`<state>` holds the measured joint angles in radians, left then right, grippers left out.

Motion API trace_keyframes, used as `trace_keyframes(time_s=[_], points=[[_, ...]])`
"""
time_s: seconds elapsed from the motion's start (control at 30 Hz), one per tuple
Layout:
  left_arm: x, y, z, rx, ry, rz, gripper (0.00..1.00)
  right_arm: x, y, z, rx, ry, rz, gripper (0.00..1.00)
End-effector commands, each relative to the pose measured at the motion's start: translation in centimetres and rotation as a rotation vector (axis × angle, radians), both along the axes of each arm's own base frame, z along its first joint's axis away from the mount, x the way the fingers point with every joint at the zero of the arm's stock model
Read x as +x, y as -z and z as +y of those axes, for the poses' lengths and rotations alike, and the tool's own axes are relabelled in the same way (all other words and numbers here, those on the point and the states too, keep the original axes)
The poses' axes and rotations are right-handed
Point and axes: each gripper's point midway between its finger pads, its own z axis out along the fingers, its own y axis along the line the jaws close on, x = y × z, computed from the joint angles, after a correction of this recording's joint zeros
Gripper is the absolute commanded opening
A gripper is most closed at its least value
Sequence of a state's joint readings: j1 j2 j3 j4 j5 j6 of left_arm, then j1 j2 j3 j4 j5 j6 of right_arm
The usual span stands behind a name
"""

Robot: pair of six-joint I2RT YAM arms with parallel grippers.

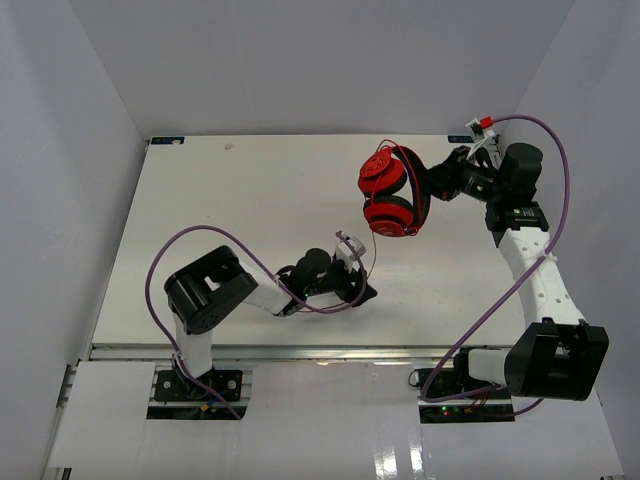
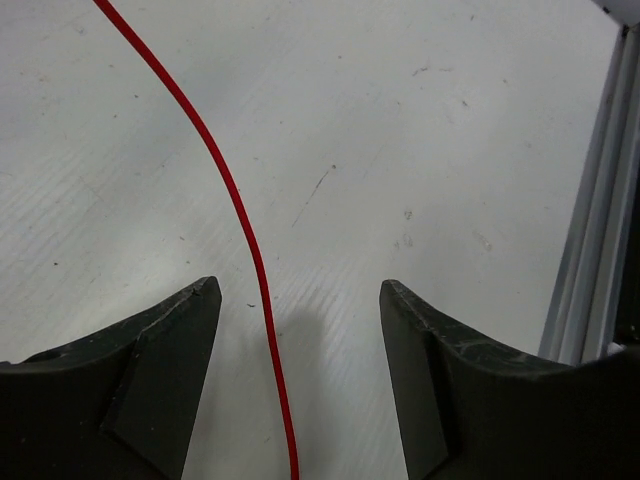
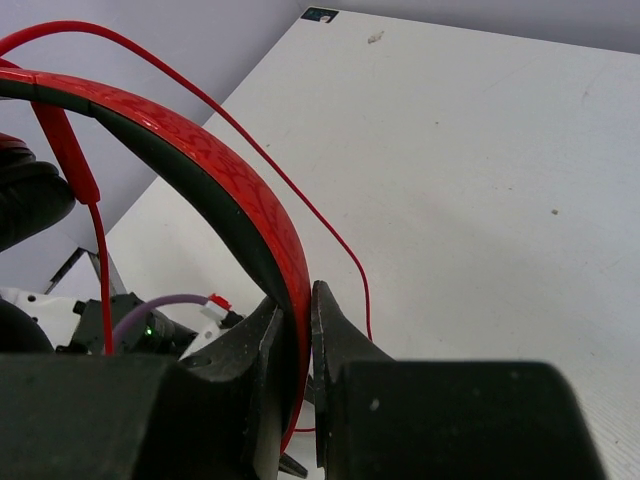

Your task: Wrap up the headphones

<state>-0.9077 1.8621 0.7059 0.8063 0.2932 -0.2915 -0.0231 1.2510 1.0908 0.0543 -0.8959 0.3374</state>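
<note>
The red headphones (image 1: 388, 195) hang above the table at the back right, ear cups pointing left. My right gripper (image 1: 443, 178) is shut on their red-and-black headband (image 3: 200, 150); in the right wrist view the jaws (image 3: 297, 300) pinch the band. The thin red cable (image 1: 371, 246) runs from the ear cups down to my left gripper (image 1: 360, 282) near the table's middle. In the left wrist view the left gripper (image 2: 300, 290) is open and low over the table, and the cable (image 2: 240, 220) passes between its fingers, nearer the left one, touching neither.
The table's aluminium front rail (image 2: 590, 250) lies close on the right of the left wrist view. Thick purple robot cables (image 1: 555, 190) loop along both arms. White walls enclose the table on three sides.
</note>
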Motion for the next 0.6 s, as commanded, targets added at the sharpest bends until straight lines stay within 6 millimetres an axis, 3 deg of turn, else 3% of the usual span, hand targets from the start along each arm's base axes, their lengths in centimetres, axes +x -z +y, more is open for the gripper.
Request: trace_keyframes(time_s=[0.0,0.13,0.33,0.43,0.57], points=[[2.5,0.5,-0.9,0.087,-0.131,-0.069,0.74,-0.9,-2.8,0.2,0.01,-0.017,-0.066,0.08],[2.7,2.9,-0.9,0.195,-0.166,-0.054,0.64,-1.2,-2.8,0.2,0.008,-0.019,-0.073,0.08],[0.7,3.9,-1.7,0.236,-0.109,-0.031,0.04,-1.0,-2.5,0.1,0.004,-0.009,-0.068,0.08],[-1.3,2.9,-2.1,0.233,-0.067,-0.03,0.0,-0.2,-2.4,-0.5,-0.023,0.044,-0.068,0.08],[-5.6,2.1,-2.0,0.253,-0.007,-0.018,0.0,2.1,-1.7,-2.7,-0.069,0.232,-0.027,0.08]])
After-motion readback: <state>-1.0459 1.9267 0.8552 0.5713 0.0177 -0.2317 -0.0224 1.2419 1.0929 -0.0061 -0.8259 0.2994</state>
